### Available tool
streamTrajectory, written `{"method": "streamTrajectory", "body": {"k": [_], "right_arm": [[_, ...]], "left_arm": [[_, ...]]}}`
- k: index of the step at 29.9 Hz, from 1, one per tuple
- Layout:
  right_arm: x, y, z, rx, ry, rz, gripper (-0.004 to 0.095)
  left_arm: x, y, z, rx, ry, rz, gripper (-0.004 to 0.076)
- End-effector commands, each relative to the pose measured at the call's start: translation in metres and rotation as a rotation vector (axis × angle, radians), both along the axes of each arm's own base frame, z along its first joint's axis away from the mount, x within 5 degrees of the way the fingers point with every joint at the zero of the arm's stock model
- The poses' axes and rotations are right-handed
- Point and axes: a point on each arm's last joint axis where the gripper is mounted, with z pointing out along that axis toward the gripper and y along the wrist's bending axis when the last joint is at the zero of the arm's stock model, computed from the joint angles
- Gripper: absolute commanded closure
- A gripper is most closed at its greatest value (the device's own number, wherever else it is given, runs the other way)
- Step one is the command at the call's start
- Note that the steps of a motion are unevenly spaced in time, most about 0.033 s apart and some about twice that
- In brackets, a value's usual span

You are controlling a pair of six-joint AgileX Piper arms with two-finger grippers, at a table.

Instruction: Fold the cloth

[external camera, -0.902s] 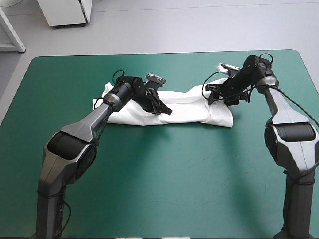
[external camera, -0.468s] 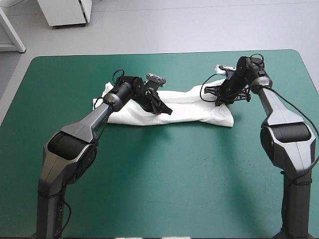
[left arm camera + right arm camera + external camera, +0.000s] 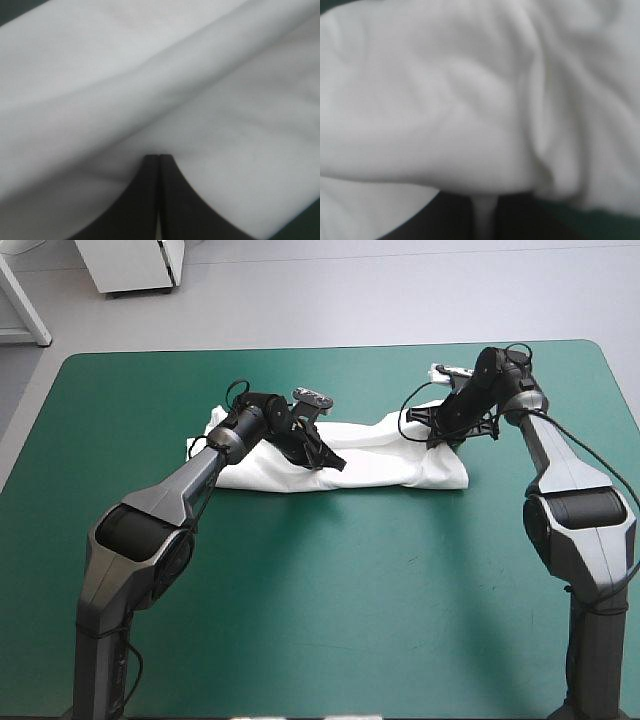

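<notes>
Nearest you, the table (image 3: 330, 620) shows its teal-green cover, with both arms reaching forward over it. The T-shirt (image 3: 375, 455) lies on the table's far half as a long, folded white band running left to right, with its right end bunched. Your left gripper (image 3: 333, 462) sits on the band a little left of its middle. In its wrist view the black fingers (image 3: 145, 200) meet in a pointed arch with white cloth folded over the tips, so it is clenched on the T-shirt. Farther back and to the right, your right gripper (image 3: 432, 437) is at the band's right end. A sliver of white shows in the narrow gap at its tips, so it too is grasping the T-shirt.
</notes>
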Motion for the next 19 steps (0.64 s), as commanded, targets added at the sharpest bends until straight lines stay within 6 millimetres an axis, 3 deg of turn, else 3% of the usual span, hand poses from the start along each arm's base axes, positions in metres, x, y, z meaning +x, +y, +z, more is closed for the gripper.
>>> {"method": "streamTrajectory", "body": {"k": [1,12,19], "right_arm": [[-0.016,0.006,0.078,0.076,-0.179,0.029,0.0924],[-0.044,0.018,0.179,0.247,-0.462,0.109,0.0924],[-0.066,0.035,0.209,0.363,-0.520,0.179,0.0924]], "left_arm": [[-0.004,-0.001,0.021,-0.031,-0.035,-0.001,0.0746],[-0.003,-0.001,0.022,-0.034,-0.034,0.005,0.0746],[-0.003,-0.001,0.022,-0.034,-0.034,0.005,0.0746]]}}
